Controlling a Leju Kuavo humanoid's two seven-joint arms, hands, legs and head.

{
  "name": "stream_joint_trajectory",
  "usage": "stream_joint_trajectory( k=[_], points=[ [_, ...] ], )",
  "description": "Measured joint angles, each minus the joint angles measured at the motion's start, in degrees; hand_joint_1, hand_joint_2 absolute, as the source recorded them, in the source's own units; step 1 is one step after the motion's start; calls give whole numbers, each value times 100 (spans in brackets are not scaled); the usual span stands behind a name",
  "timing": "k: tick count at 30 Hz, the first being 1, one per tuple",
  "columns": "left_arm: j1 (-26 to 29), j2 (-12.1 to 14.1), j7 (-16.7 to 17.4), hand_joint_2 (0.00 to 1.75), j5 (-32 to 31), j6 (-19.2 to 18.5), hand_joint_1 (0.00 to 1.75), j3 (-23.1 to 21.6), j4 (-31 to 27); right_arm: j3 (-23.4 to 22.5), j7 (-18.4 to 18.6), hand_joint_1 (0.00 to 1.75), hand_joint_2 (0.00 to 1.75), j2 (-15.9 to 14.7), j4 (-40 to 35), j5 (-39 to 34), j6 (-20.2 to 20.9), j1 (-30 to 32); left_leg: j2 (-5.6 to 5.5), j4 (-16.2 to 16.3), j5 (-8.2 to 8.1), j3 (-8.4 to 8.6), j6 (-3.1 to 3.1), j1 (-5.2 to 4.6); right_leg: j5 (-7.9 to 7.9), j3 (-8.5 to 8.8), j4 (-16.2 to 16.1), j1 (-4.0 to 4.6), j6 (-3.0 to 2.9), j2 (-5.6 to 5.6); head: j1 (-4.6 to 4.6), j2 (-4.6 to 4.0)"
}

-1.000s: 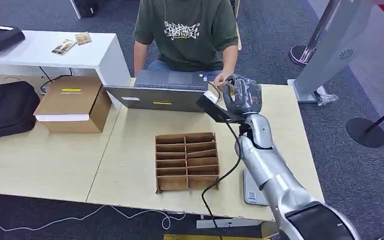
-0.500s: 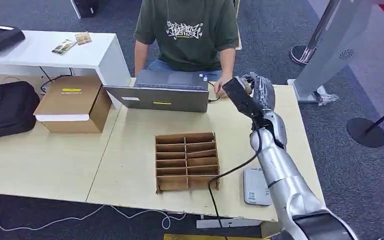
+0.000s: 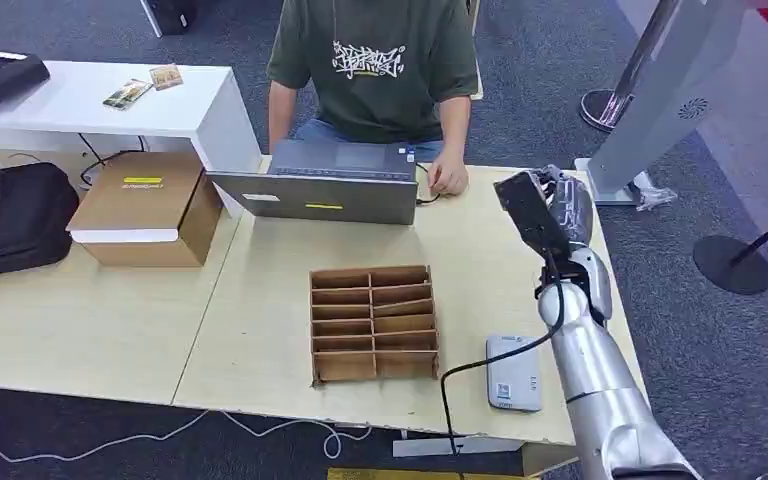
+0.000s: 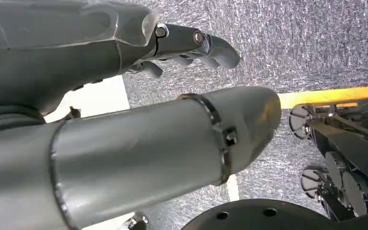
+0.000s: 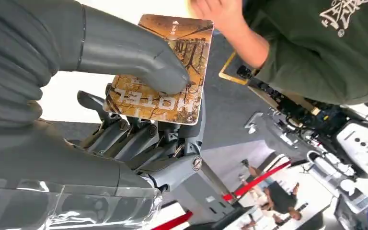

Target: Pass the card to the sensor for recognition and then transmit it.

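Head view first: your right robot hand [image 3: 560, 205] is raised over the counter [image 3: 260, 330], beyond the grey sensor [image 3: 513, 372] that lies near the cardboard organizer [image 3: 373, 322]; a person [image 3: 375, 60] sits past the laptop [image 3: 325, 185]. Right wrist view: thumb and fingers pinch the card [image 5: 165, 72], printed "HOTEL". Left wrist view: your left robot hand [image 4: 191, 45] hangs over carpet, fingers loosely apart, holding nothing.
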Motion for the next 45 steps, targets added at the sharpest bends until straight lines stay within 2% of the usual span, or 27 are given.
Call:
stream_joint_trajectory(
  k=[9, 19, 25, 31, 39, 45],
  points=[
    [3, -31, 9, 0, 50, 15, 0, 0, 2, -335, 230, 175, 175, -7, -1276, 13, 144, 1272, -1, -1, -5, -3, 2, 0, -3, 0, -1, 0, -1, -1, -2, 0],
    [5, -72, 11, 0, 105, 48, 0, 0, 7, -627, 385, 175, 175, 61, -2251, -4, 243, 2377, -1, -1, -6, -5, 2, 0, -4, -1, -2, 0, 1, -3, -2, 0],
    [1, -87, 11, 0, 153, 48, 0, 0, 9, -687, 407, 175, 175, 278, -2753, 131, 264, 2931, 0, -1, -9, -4, 2, 1, -9, -2, -2, 0, -1, -2, 0, 0],
    [4, -114, 13, 0, 184, 52, 0, 0, 15, -726, 464, 175, 175, 426, -3026, 175, 247, 3226, 0, -2, -9, -3, 2, 1, -9, 0, -2, 1, -1, -4, 0, 0],
    [4, -166, 13, 0, 240, 66, 0, 0, 66, -750, 750, 175, 175, 885, -3642, 424, 299, 3811, 1, -3, -10, -4, 2, 1, -11, -2, -2, 1, -2, -2, -2, 0],
    [1, -181, 13, 0, 223, 61, 0, 0, 68, -750, 822, 175, 175, 1093, -3804, 359, 361, 4014, 3, -4, -10, -3, 2, 0, -11, -2, -2, 0, -2, -1, -2, 0]
  ],
)
